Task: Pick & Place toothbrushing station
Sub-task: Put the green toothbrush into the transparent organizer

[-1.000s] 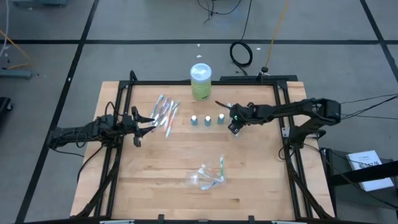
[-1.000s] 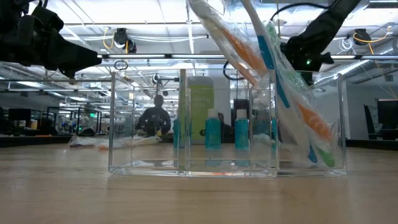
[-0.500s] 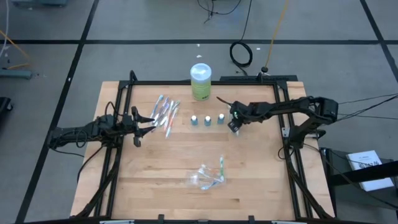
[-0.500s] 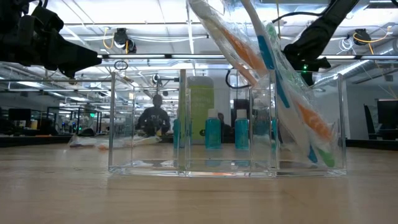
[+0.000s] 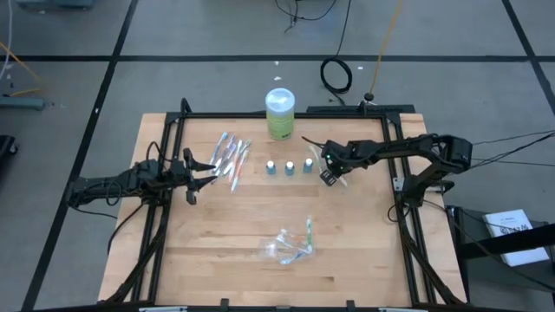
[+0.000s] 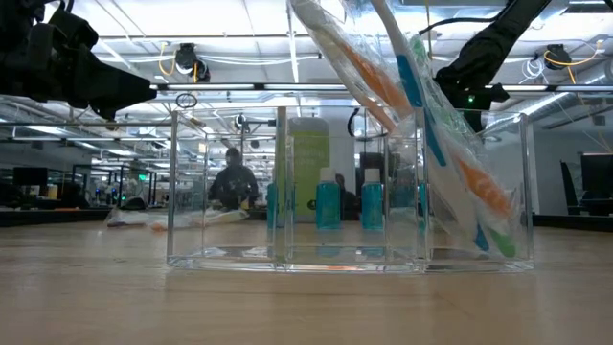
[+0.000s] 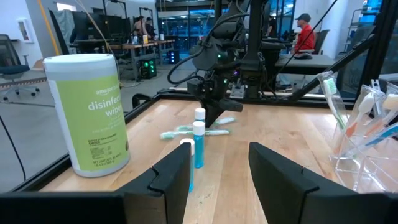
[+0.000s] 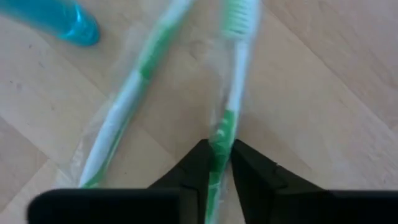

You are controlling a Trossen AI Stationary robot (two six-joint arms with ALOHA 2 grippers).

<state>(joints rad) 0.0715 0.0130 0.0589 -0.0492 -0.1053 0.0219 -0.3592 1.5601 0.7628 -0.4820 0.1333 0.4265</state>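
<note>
My right gripper (image 5: 332, 173) is down at the table just right of three small blue-and-white tubes (image 5: 290, 165), shut on a green-and-white toothbrush (image 8: 233, 74) in clear wrap. A second wrapped green toothbrush (image 8: 134, 106) lies beside it. My left gripper (image 5: 208, 166) stands open with nothing between its fingers, next to a loose pile of toothbrushes (image 5: 232, 156) lying flat on the wood. Near the front edge stands the clear plastic cup (image 5: 290, 247), with several toothbrushes (image 6: 450, 144) leaning against its wall. My right gripper pinches the toothbrush's handle (image 8: 225, 127) between its two fingers, on the green stretch well behind the bristles. The fingers lie along the handle. The toothbrush looks to lie on the wood, its bristle end pointing away from the fingers.
A green canister of wipes (image 5: 279, 113) stands at the table's far edge behind the tubes. A black frame rail (image 5: 286, 115) runs around the wooden top. Bare wood lies between the tubes and the clear cup.
My right arm has shifted a little over the toothbrushes right of the tubes. The left arm and the other things have kept still.
</note>
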